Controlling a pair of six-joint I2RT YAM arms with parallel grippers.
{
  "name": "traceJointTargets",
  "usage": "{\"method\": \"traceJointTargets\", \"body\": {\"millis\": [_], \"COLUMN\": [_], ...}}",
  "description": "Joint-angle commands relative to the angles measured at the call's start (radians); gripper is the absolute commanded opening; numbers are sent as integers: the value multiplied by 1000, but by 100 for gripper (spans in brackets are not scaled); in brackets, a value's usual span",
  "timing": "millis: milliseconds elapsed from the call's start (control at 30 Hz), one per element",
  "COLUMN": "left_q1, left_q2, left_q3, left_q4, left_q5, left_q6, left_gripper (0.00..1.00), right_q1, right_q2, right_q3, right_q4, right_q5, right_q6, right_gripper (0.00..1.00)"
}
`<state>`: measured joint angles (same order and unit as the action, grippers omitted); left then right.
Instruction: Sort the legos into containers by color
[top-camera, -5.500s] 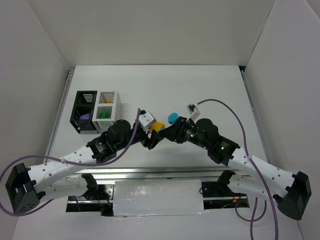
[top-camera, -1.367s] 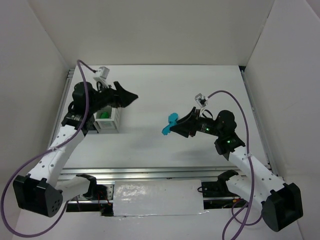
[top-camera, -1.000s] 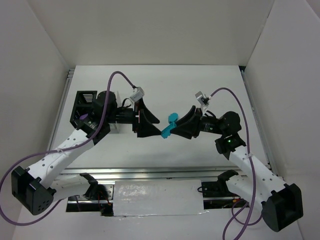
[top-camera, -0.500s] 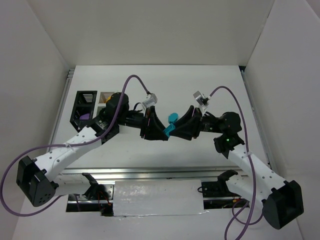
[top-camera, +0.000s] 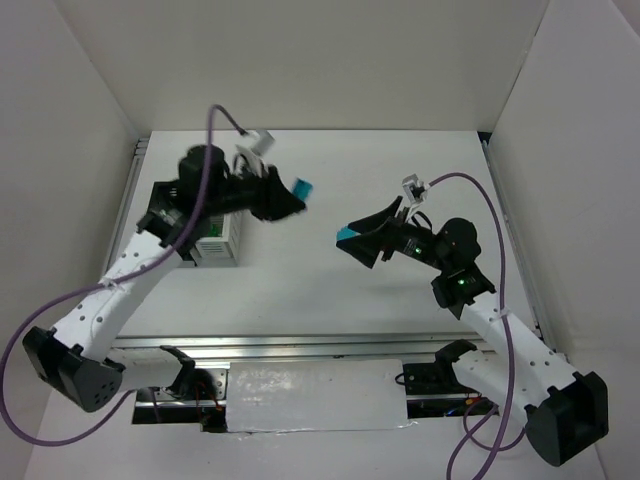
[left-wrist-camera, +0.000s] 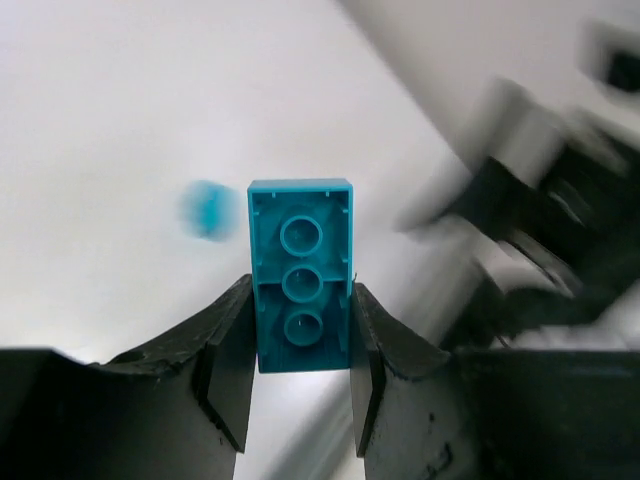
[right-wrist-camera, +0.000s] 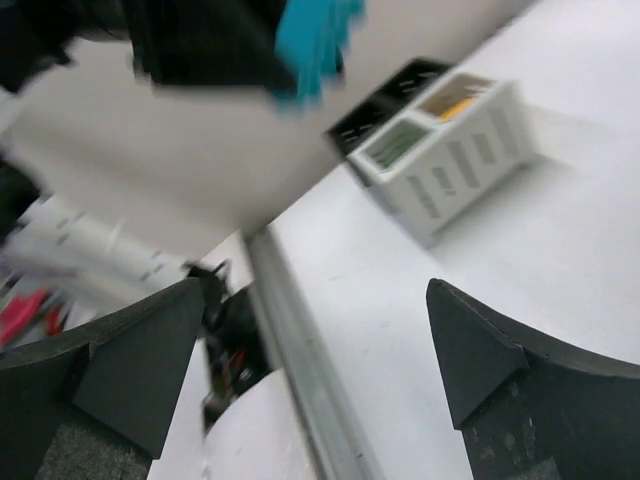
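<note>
Legos of the teal kind are the two outside the boxes. Nearest, the right tool (right-wrist-camera: 315, 290) hangs over the middle of the bench (top-camera: 300, 290) with its fingers spread wide and nothing between them. One teal lego (top-camera: 345, 233) shows right at the tip of that tool in the top view. Whether a finger touches it cannot be told, and it appears in the left wrist view only as a blurred teal spot.

Level with it on the left side of the bench stands the white container (right-wrist-camera: 455, 150). One compartment holds green pieces (right-wrist-camera: 395, 145) and the other holds a yellow-orange piece (right-wrist-camera: 455, 103). The black container (right-wrist-camera: 400, 85) stands touching its far left side and is largely covered by the left arm in the top view, so its contents cannot be made out.

Farther back, the left tool (left-wrist-camera: 300, 340) is raised above the bench, just right of the white container and well apart from the right tool. Its fingers are closed narrowly on the second teal lego (left-wrist-camera: 300, 250), a rectangular brick gripped by its long sides. Its hollow underside with three round tubes faces the wrist camera, and about half of it sticks out past the fingertips.
</note>
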<state>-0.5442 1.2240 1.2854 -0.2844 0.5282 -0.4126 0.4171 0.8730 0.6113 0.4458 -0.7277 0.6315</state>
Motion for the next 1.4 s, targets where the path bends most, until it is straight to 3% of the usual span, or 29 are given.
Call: {"method": "traceJointTargets", "body": {"millis": [0,33,133,233,433,800,900,1000,1200,1233,1300,1333,1367], "left_q1": [254,350,545,711,744,748,750,750,754,757,757,756,757], "left_q2": [110,133,199,274,503,536,534,534,529,528,525,522,510], "left_q3": [190,218,272,301,468,391,379,382,391,402,411,413,417], "left_q4": [-283,-383,-469,-478,-570,-503,-487,-481,-486,-489,-499,-499,-507], "left_q5": [-351,-485,-647,-614,-659,-654,-636,-617,-611,-614,-617,-619,-623], "left_q6": [-93,-110,-208,-230,-221,-213,-215,-213,-222,-219,-219,-218,-219], "left_gripper": [0,0,0,0,0,1,14,41,69,83,85,99,100], "right_q1": [-12,-12,-12,-11,-12,-11,-9,-11,-11,-12,-11,-11,-11], "right_q2": [-39,-37,-31,-29,-31,0,9,15,24,24,23,21,20], "right_q3": [18,13,-4,-5,-10,-10,-8,-8,-8,-8,-10,-10,-10], "right_q4": [-180,-180,-174,-179,-183,-159,-157,-156,-153,-154,-154,-153,-154], "right_q5": [307,320,297,286,264,231,221,217,212,209,209,208,208], "right_q6": [-62,-64,-72,-84,-104,-96,-95,-95,-93,-93,-93,-93,-93], "right_gripper": [100,100,100,100,100,100,100,100,100,100,100,100,100]}}
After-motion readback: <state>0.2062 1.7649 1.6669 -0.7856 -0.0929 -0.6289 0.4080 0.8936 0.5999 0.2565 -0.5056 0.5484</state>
